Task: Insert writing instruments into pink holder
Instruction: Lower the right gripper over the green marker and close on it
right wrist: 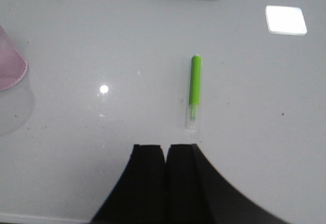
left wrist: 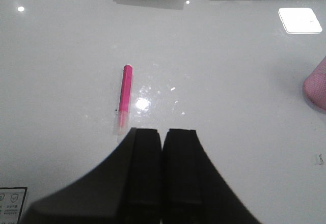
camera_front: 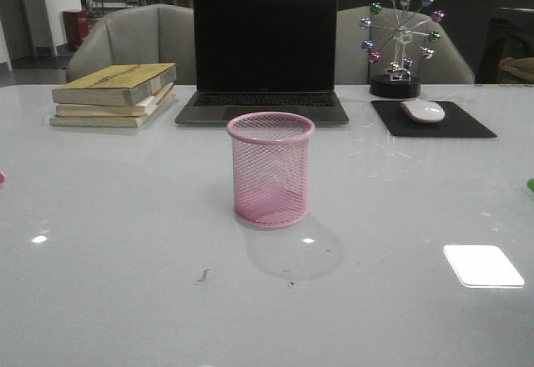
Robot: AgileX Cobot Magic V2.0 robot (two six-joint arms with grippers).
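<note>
The pink holder [camera_front: 270, 169] stands upright and empty at the table's middle; part of it shows in the left wrist view [left wrist: 317, 87] and in the right wrist view [right wrist: 10, 62]. The magenta pen [left wrist: 125, 95] lies flat on the table just beyond my left gripper [left wrist: 163, 131], which is shut and empty. Flat on the table just beyond my right gripper [right wrist: 166, 146], also shut and empty, lies the lime green pen [right wrist: 194, 89], whitish end nearest the fingers. In the front view neither arm shows; only a pink speck [camera_front: 2, 178] and a green speck [camera_front: 530, 185] sit at the table's edges.
Behind the holder stands an open laptop [camera_front: 264, 54]. Stacked books [camera_front: 114, 93] lie at the back left. A white mouse [camera_front: 423, 110] rests on a black pad [camera_front: 432, 120] at the back right, with a ball ornament [camera_front: 399, 42] behind it. Two chairs stand beyond the table.
</note>
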